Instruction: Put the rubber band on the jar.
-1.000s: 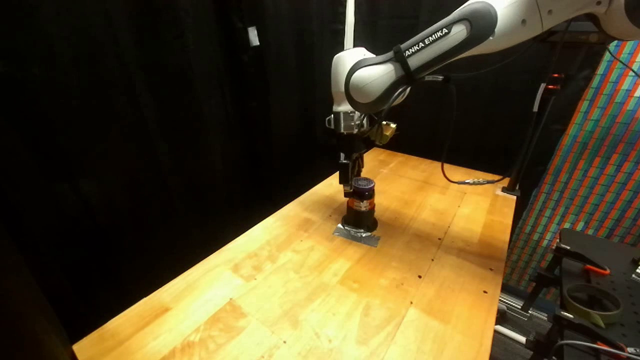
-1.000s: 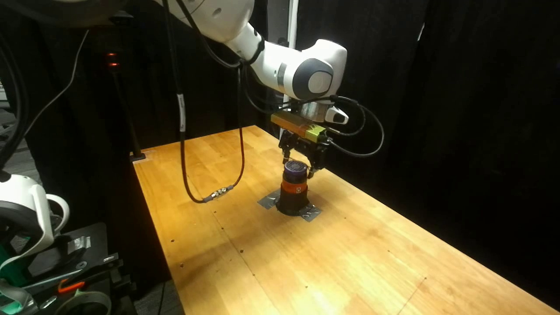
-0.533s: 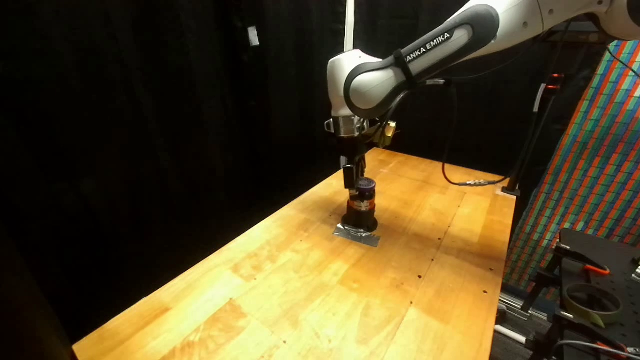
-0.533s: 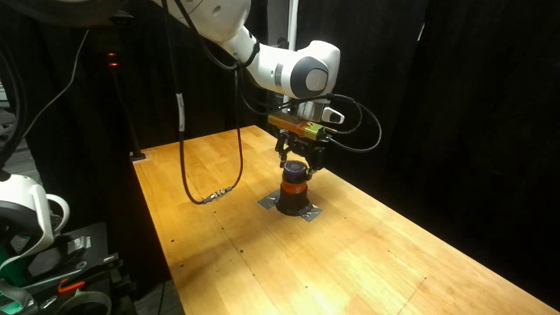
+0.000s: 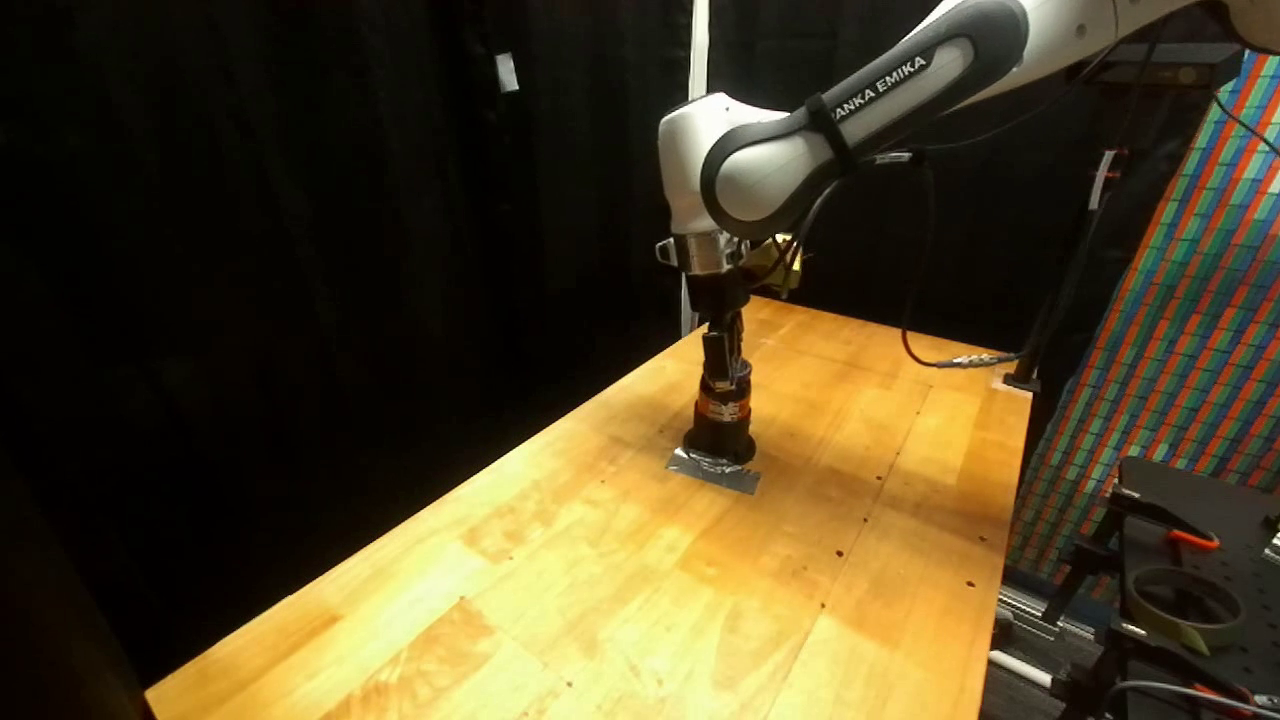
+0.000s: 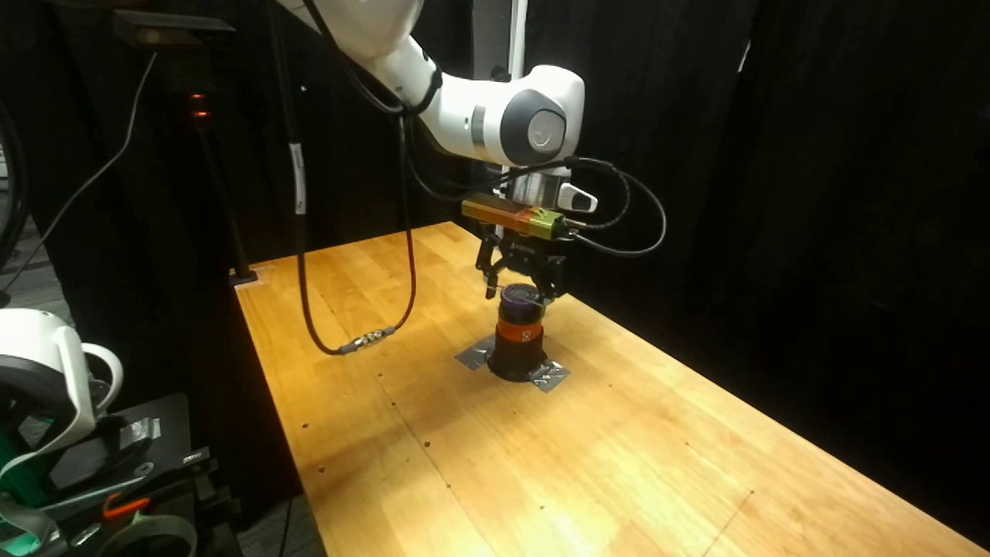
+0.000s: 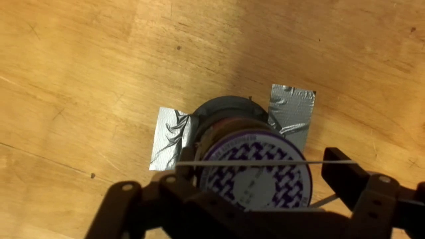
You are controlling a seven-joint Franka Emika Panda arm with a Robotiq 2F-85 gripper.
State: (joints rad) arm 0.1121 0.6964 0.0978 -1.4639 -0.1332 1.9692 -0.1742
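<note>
Against the earlier frame, the gripper (image 6: 518,295) is shifted toward nine o'clock in an exterior view, at the top of the upright, unmoved jar (image 6: 520,329). The rubber band (image 7: 252,163) is held stretched between parted fingers (image 7: 345,177). In the wrist view, the nine o'clock finger is set just beside the lid (image 7: 255,182); contact cannot be told. If descent is made this off-centre, the lid could be struck, or the twelve o'clock strand snagged across it.
</note>
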